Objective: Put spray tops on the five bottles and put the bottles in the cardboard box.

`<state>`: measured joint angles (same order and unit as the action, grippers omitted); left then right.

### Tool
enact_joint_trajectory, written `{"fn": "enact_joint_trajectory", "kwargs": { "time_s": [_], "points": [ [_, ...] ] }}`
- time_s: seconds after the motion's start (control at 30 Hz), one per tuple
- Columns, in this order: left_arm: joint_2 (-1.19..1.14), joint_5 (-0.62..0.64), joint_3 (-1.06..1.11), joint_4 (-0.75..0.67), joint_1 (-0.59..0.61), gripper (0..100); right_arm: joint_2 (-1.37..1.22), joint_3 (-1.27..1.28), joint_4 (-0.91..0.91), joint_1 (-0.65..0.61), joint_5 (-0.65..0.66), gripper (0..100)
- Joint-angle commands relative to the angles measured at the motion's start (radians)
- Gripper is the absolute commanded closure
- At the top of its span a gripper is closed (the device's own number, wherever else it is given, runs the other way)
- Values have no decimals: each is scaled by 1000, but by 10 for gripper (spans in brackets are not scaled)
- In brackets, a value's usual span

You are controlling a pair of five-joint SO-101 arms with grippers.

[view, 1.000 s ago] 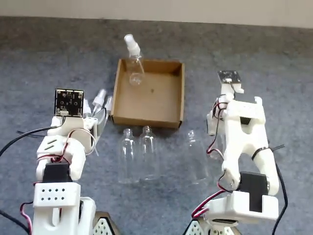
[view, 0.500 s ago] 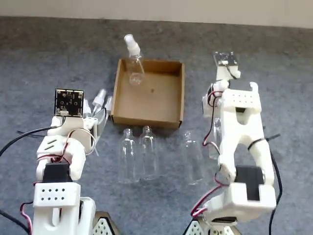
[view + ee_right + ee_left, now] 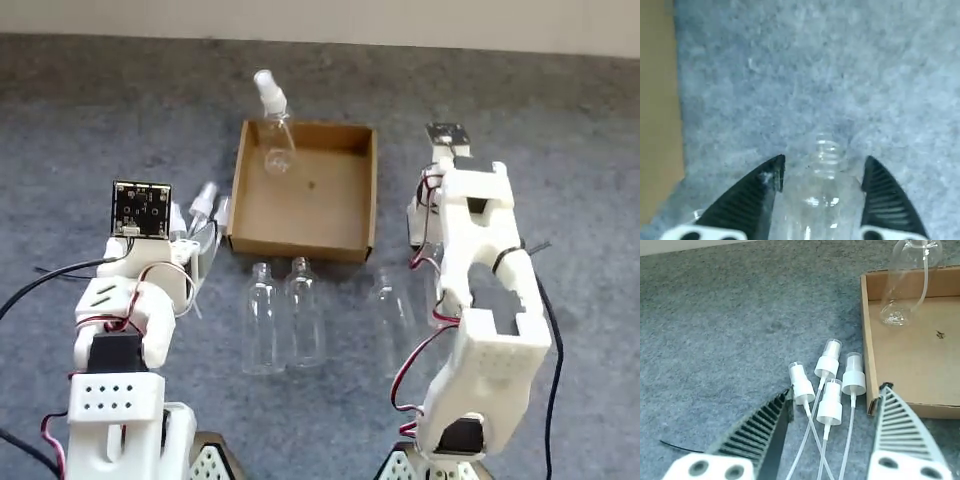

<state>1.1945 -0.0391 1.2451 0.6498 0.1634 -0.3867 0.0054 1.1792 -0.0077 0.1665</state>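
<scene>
Your left gripper (image 3: 836, 392) is wide open. It hangs over four loose spray tops (image 3: 832, 385) that lie on the grey carpet (image 3: 120, 120), just beside the cardboard box (image 3: 240, 200). One bottle with a top on (image 3: 277, 140) leans in the far corner of the box. Your right gripper (image 3: 824, 162) is open too, and a bottle with no top (image 3: 826, 192) sits between its fingers. Three more bare bottles (image 3: 303, 315) lie close to the near side of the box.
</scene>
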Motion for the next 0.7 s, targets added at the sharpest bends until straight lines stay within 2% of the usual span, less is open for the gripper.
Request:
{"fn": "enact_joint_trajectory", "kwargs": {
  "time_s": [0.0, 0.17, 0.3, 0.43, 0.57, 0.67],
  "points": [
    [-4, 8, -7, -23, 5, 755, 1, -50, 8, -5, -6, 825],
    [-4, 8, -7, -23, 5, 755, 4, -51, 10, 1, -5, 835],
    [-4, 8, -7, -23, 5, 755, 8, -59, 8, 16, -5, 922],
    [-4, 8, -7, -23, 5, 755, 65, -168, 8, 16, 2, 927],
    [-4, 8, -7, -23, 5, 755, 82, -251, 8, 16, 101, 931],
    [-4, 8, -7, -23, 5, 755, 67, -298, 8, 22, 106, 932]
  ]
}}
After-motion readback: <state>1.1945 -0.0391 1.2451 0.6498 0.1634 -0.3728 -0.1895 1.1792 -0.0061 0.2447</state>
